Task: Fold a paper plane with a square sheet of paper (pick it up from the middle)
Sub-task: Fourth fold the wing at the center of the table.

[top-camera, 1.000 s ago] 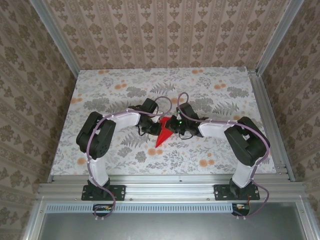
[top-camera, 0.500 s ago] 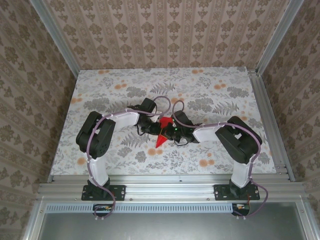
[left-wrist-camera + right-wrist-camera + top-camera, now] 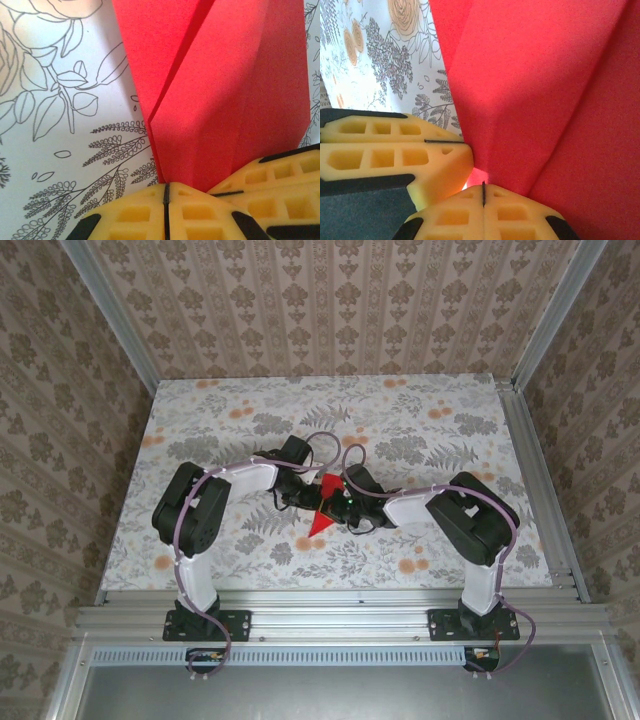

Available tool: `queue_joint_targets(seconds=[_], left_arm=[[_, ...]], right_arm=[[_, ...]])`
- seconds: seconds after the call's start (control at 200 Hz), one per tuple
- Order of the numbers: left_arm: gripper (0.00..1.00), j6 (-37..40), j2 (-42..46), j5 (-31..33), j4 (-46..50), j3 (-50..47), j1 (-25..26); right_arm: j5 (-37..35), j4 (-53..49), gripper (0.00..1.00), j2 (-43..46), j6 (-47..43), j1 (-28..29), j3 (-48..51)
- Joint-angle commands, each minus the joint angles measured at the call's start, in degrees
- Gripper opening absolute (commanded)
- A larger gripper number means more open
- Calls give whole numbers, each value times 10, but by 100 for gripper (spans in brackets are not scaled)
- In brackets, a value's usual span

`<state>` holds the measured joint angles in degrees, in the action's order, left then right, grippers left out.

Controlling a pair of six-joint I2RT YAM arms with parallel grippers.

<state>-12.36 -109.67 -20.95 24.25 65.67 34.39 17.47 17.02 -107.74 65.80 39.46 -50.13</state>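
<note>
Though shut, left claw [image 3: 165,192] and right claw [image 3: 483,192] touch paper plane [image 3: 225,100].

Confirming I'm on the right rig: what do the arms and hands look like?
Left arm and right arm: black joints, white links, lilac cables. Left hand and right hand: yellow fingers with square pockets, black trim.

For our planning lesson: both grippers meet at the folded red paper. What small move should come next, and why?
Probably slide the shut right gripper along the crease to press it flat, while the shut left gripper pins its end. The paper is folded to a point, but its layers look raised, and both grippers sit at the same spot.
</note>
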Motion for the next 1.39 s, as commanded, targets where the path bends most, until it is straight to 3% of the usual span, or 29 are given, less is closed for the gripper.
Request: queue_joint_targets(seconds=[0.0,1.0,1.39], left_arm=[[9,0,-75,82,42,-42,-1],[9,2,-86,81,47,-39,1],[9,1,-85,76,47,-39,2]], right_arm=[[23,-24,7,-10,-14,15,3],[-7,-71,8,48,-26,82,33],[-131,115,8,101,77,88,98]])
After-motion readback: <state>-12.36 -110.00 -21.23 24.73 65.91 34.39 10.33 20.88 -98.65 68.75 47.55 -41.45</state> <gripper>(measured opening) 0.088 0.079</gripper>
